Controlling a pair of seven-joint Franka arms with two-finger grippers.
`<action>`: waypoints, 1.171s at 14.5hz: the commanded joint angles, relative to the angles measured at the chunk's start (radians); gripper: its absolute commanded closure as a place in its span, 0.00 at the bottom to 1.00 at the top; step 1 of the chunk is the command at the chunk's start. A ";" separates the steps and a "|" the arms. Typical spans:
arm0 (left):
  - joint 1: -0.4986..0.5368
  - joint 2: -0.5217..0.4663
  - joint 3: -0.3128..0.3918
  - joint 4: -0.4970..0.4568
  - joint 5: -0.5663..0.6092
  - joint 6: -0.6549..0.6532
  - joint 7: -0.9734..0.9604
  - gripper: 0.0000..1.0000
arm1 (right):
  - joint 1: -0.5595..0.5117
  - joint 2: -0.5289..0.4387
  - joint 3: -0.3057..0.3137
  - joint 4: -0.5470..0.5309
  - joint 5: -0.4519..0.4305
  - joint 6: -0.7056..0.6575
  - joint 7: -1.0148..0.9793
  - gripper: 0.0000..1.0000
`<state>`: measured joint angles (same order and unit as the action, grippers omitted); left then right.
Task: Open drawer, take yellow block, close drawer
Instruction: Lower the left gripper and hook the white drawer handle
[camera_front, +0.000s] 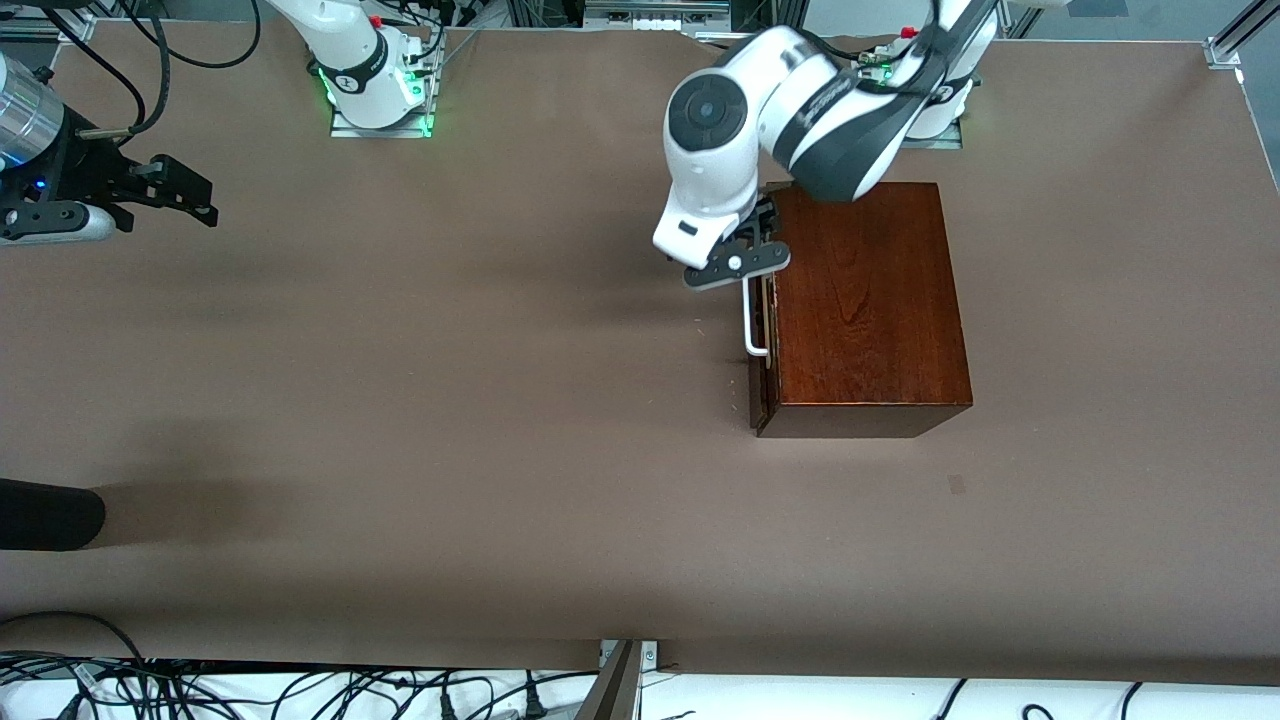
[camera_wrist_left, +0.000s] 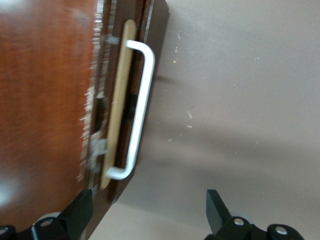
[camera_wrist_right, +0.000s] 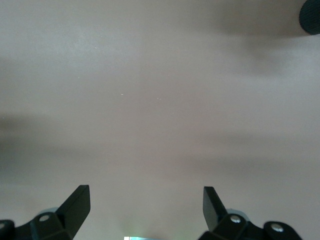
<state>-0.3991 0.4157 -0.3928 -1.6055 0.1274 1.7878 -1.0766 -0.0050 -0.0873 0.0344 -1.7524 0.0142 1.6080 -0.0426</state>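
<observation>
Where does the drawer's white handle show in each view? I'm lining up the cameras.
Front view: white handle on the wooden box's face toward the right arm's end, under the left gripper.
Left wrist view: handle near centre, ahead of the open fingers.
Right wrist view: not in it.
Shared landmark: the wooden box.

You are looking at a robotics lab bench, not a home or a shop. Two white arms (camera_front: 790, 110) are bolted to metal base plates (camera_front: 380, 125) lit by green status lights, and one plain brown sheet covers the whole table (camera_front: 450, 400). Aluminium framing (camera_front: 1225, 45) stands at the corner, and black cables (camera_front: 250, 690) lie tangled along the table's near edge (typical of a test rig).
</observation>
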 joint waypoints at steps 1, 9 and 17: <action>0.002 0.058 0.006 0.039 0.046 0.034 -0.014 0.00 | -0.006 -0.011 0.002 -0.013 0.012 0.010 -0.016 0.00; -0.024 0.141 0.005 0.044 0.204 0.056 -0.016 0.00 | -0.006 -0.011 0.002 -0.013 0.010 0.010 -0.016 0.00; -0.040 0.175 0.008 0.033 0.271 0.113 -0.006 0.00 | -0.006 -0.009 0.002 -0.015 0.010 0.012 -0.016 0.00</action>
<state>-0.4319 0.5741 -0.3862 -1.5934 0.3651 1.9014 -1.0774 -0.0050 -0.0871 0.0344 -1.7532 0.0142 1.6082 -0.0426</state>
